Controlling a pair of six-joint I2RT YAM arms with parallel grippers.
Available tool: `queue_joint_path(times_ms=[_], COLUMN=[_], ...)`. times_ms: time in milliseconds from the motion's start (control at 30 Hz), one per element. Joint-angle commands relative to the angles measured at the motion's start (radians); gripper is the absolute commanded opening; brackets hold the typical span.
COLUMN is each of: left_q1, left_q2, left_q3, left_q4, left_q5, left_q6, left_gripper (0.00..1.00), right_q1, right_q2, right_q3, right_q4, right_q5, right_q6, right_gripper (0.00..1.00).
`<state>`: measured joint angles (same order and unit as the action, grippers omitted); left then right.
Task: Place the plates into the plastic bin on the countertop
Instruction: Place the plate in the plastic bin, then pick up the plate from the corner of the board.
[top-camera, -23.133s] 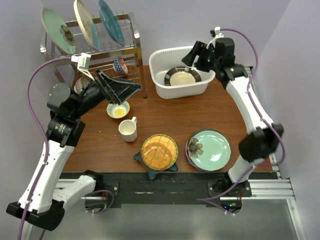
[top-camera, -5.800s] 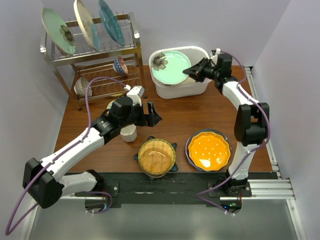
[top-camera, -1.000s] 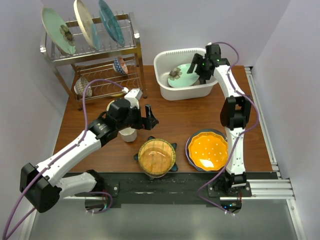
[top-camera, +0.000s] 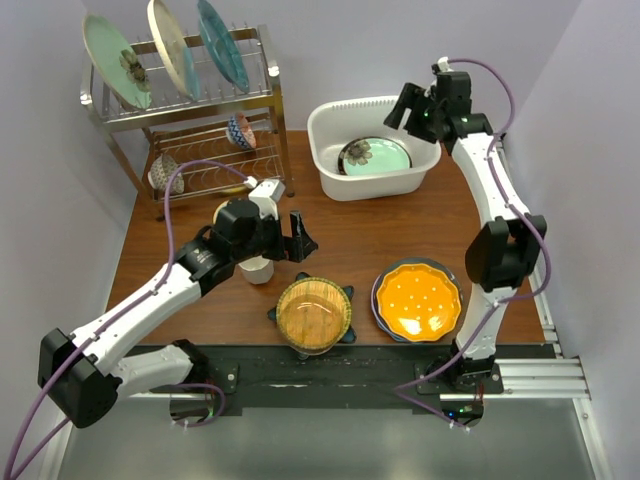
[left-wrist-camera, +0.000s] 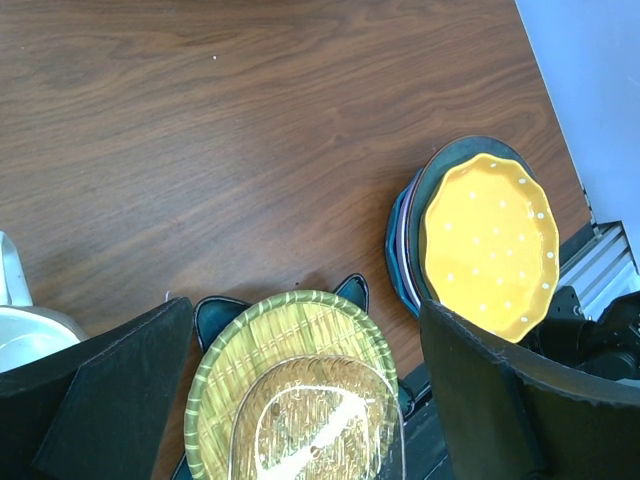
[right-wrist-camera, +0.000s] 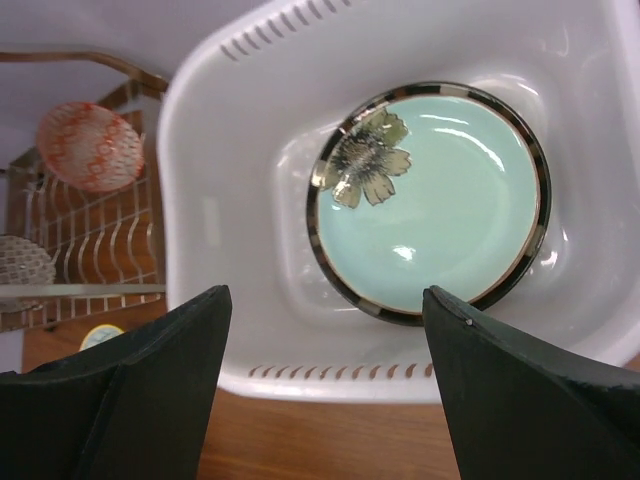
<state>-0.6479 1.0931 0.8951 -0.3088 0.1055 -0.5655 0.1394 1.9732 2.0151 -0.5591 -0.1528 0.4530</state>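
The white plastic bin (top-camera: 330, 180) stands at the back of the countertop (top-camera: 350, 235). The mint flower plate (top-camera: 378, 155) lies flat in it on the black-striped plate (right-wrist-camera: 330, 255). My right gripper (top-camera: 408, 105) is open and empty above the bin's far right side; its wrist view looks down on the mint plate (right-wrist-camera: 440, 200). My left gripper (top-camera: 298, 235) is open and empty above the table's middle. Below it the amber plate (left-wrist-camera: 290, 400) rests on the teal star-shaped plate (left-wrist-camera: 352, 290). The orange dotted plate (top-camera: 418, 300) tops a stack of darker plates (left-wrist-camera: 400, 240) at the front right.
A steel wire rack (top-camera: 270, 110) at the back left holds three upright plates (top-camera: 170, 45) and small bowls (top-camera: 240, 130) below. A white mug (top-camera: 258, 268) stands under my left arm. The black front edge (top-camera: 350, 352) runs just past the front plates.
The mint plate, tilted in the bin a second ago, now lies flat on the striped plate. My right gripper has lifted up and back from it. The left arm has barely moved.
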Motion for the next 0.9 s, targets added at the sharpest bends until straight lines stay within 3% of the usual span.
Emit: queue_joint_path(times_ms=[0, 533, 867], left_q1=[0.008, 0.008, -0.035], left_q2=[0.005, 0.086, 0.151], left_q3=[-0.005, -0.062, -0.133], left_q4=[0.045, 0.181, 0.399], left_q5=[0.025, 0.158, 0.220], left_q6=[-0.014, -0.045, -0.145], left_gripper=[1.00, 1.00, 1.00], right_q1=[0.005, 0.006, 0.006], right_q2=[-0.152, -0.494, -0.773], right_q3=[-0.107, -0.531, -0.864], right_q4=[0.096, 0.060, 0.073], right_q5=[-0.031, -0.011, 0.056], right_q6=[0.024, -0.016, 0.022], right_gripper=[0.81, 0.81, 0.81])
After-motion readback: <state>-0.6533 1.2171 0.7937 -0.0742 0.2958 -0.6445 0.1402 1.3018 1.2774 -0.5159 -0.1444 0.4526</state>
